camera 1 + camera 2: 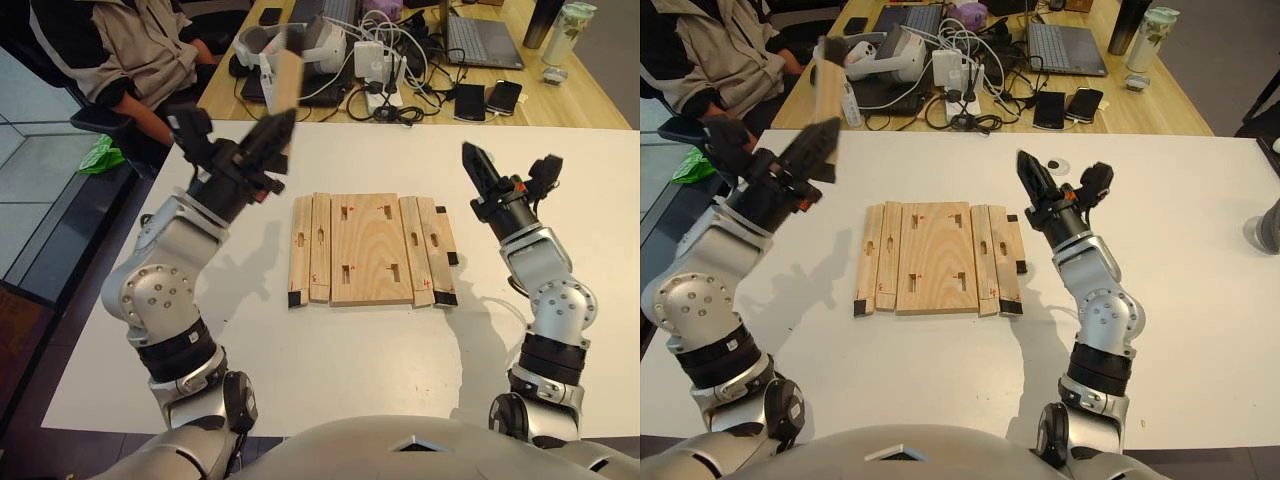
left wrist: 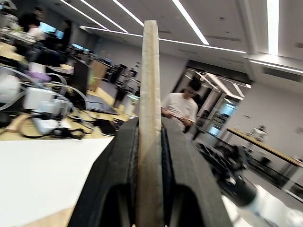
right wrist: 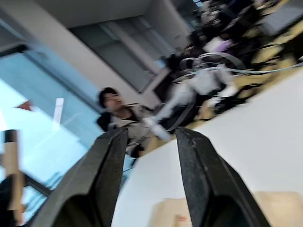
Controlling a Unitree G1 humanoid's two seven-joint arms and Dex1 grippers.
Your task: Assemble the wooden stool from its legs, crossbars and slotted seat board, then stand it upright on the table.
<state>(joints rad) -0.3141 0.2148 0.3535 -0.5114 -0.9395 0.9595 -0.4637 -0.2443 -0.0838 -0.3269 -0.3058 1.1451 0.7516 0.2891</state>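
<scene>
My left claw point(image 1: 268, 138) clamps a wooden slat point(image 1: 286, 80), likely light and stiff, by its flat faces near its middle; right claw point(image 3: 151, 135) gapes empty.

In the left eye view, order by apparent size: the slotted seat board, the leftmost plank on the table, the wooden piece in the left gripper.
1. Slotted seat board, largest.
2. Leftmost plank.
3. Wooden piece in the left gripper: looks smaller, but the gripper hides its middle part and it is nearer the camera, so unsure.
</scene>
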